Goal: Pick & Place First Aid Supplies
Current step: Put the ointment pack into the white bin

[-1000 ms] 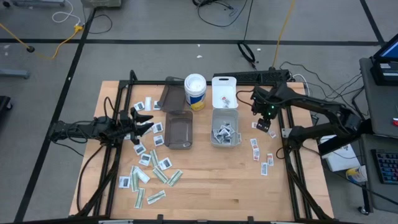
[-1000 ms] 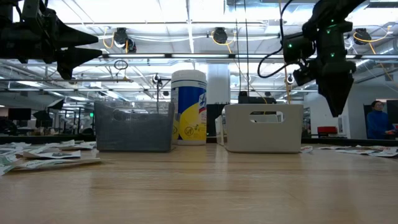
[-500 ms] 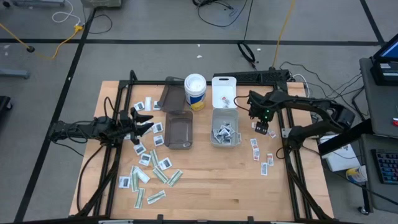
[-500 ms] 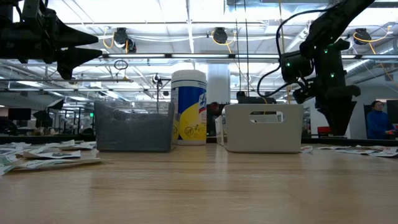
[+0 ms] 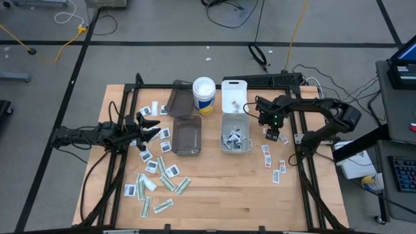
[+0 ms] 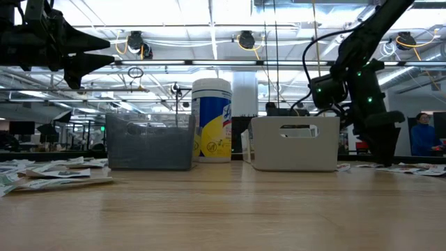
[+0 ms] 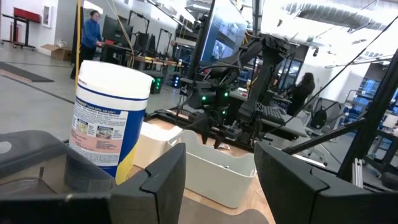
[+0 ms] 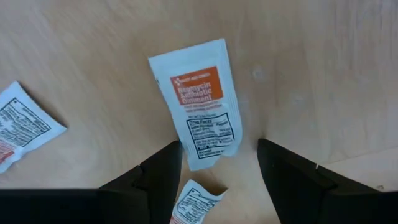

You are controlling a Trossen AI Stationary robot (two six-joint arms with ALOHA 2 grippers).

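Observation:
The first aid supplies are small flat packets. Many lie scattered at the table's left point(image 5: 156, 174), a few at the right point(image 5: 273, 162), and some are in the white bin point(image 5: 235, 135). My right gripper point(image 5: 273, 134) points straight down, open, low over the table just right of that bin. In its wrist view the right gripper point(image 8: 217, 158) has one finger on either side of the end of a white packet with an orange label point(image 8: 198, 99), which lies flat on the wood. My left gripper point(image 5: 153, 125) waits open at the left, held level above the table.
A smoky bin point(image 5: 187, 135) stands left of the white bin. Behind them are a wipes canister point(image 5: 203, 95), a white lid point(image 5: 234, 96) and a dark lid point(image 5: 178, 97). Two more packets point(image 8: 18, 127) point(image 8: 196, 202) lie close to my right gripper's fingers.
My right gripper has come down from about the height of the bins' tops to just over the table, to the right of the white bin, and has turned a little. Its fingers have stayed open.

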